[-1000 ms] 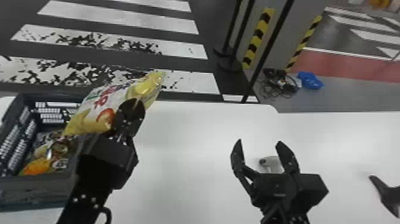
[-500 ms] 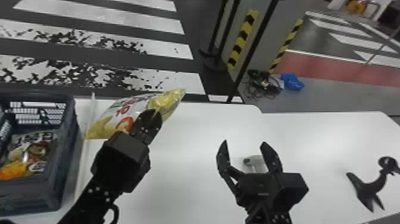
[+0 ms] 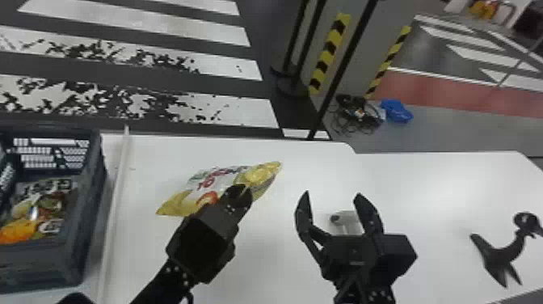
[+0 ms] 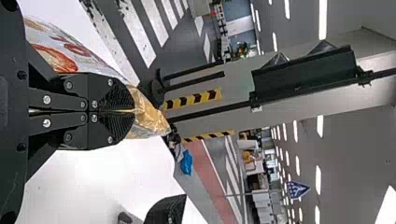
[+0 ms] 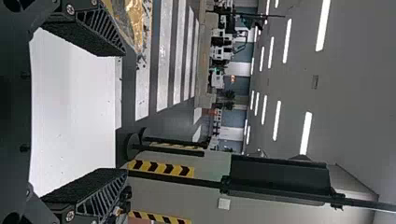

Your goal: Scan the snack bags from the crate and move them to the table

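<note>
Snack bag (image 3: 220,178) — tight in left claw (image 3: 241,192)

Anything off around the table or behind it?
Tangled cables lie loose on the floor beyond the table, beside a crumpled blue thing; looks untidy. Left pincer grips the snack bag; no spill visible.

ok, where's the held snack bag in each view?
Head view: snack bag left of centre, clamped in the left gripper.
Left wrist view: bag between that gripper's fingertips.
Right wrist view: part of the bag, just past one fingertip of the right gripper.
Shared landmark: yellow-and-black striped tape.
</note>
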Controlling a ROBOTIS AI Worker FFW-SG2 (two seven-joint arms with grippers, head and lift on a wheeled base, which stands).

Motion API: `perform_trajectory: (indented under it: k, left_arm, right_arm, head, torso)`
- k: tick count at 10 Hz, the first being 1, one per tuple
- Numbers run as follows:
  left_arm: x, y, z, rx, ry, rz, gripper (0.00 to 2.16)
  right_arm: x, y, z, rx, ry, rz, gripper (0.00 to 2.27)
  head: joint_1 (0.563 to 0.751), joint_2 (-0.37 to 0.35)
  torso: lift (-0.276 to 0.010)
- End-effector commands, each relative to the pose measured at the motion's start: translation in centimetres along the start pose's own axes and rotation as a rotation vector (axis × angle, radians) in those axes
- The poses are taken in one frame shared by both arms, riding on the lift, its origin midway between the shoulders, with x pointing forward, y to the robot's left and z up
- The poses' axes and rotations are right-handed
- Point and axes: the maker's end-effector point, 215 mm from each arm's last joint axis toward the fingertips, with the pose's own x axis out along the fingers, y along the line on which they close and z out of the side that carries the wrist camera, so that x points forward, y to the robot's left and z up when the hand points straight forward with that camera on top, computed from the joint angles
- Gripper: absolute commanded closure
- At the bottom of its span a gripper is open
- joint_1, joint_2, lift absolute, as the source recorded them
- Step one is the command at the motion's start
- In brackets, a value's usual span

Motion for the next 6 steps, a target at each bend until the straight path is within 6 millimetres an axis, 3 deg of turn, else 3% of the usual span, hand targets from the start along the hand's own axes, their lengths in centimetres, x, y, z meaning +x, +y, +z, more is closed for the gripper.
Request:
perform_trajectory:
  k: [1,4,6]
  left_arm:
    - [1.1,-1.9,-0.4,-0.006,-0.004,-0.040,1.82]
    - [2.3,-5.3,-2.5,-0.034,0.009,-0.111,1.82]
    - [2.6,-6.3,-4.1,-0.044,0.020,-0.131,1.82]
  right_arm:
    - [0.0,-0.1,-0.2,-0.004,0.006,-0.002,0.11]
    - [0.1,-0.5,-0.4,-0.014,0.010,-0.008,0.11]
    - [0.3,-0.6,-0.9,-0.020,0.017,-0.010,0.11]
  head:
    - [0.695,-0.350]
    - [0.695,-0.350]
    - [0.695,-0.350]
  torso:
    - [-0.095]
    - [-0.095]
    - [-0.095]
